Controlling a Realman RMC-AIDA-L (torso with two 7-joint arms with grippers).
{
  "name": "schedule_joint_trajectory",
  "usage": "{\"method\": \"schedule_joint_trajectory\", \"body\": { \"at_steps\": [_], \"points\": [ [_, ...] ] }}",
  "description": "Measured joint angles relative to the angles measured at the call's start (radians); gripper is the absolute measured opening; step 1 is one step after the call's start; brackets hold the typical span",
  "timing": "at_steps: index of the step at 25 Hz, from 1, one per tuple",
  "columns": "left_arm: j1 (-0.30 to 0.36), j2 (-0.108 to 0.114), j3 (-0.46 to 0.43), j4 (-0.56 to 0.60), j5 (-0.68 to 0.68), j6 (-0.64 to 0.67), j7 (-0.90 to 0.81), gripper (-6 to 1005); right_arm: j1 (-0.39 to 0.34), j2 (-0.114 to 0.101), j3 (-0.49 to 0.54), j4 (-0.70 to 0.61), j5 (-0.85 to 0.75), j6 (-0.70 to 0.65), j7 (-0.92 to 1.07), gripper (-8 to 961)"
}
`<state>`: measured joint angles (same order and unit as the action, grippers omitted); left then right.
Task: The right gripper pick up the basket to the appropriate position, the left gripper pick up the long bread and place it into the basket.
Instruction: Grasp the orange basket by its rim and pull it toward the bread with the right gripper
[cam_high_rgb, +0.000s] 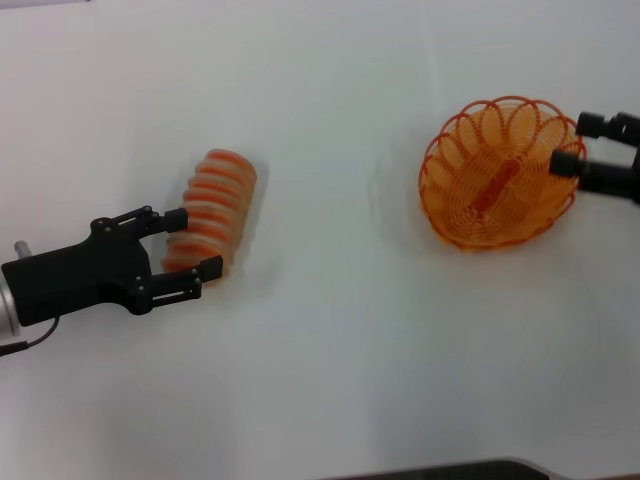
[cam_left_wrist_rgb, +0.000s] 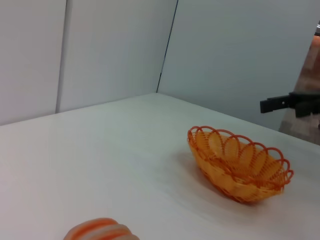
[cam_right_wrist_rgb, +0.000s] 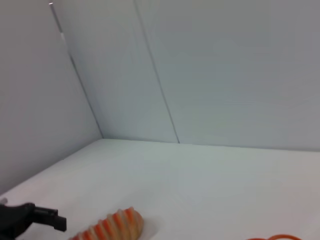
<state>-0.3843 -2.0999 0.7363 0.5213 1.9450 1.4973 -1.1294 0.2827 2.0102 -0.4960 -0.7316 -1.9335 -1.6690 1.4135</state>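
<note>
Long bread (cam_high_rgb: 211, 211): ridged tan loaf, orange crosswise stripes, rounded ends, lying on the smooth white table (cam_high_rgb: 330, 340), left side. Left gripper (cam_high_rgb: 194, 243): jaws wide, above its near end. Basket (cam_high_rgb: 497, 172): oval orange wire weave, scalloped rim, right side. Right gripper (cam_high_rgb: 574, 144): jaws apart above its rim.

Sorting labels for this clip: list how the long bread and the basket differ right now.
The long bread is a solid, pale loaf with orange crosswise stripes; the basket is an open, all-orange wire weave, and empty. The bread lies on the robot's left with the left gripper open above its near end; the basket sits on the right with the right gripper above its rim. Both are elongated and rest on the white table.
</note>
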Motion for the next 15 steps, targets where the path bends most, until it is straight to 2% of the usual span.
{"method": "schedule_joint_trajectory", "body": {
  "at_steps": [8,15],
  "points": [
    [-0.005,0.0,0.0,0.0,0.0,0.002,-0.003,823,0.106,-0.082,0.0,-0.049,-0.132,-0.006,0.394,873],
    [-0.006,0.0,0.0,0.0,0.0,0.01,-0.004,823,0.192,-0.096,0.008,-0.16,-0.345,0.017,0.591,870]
  ]
}}
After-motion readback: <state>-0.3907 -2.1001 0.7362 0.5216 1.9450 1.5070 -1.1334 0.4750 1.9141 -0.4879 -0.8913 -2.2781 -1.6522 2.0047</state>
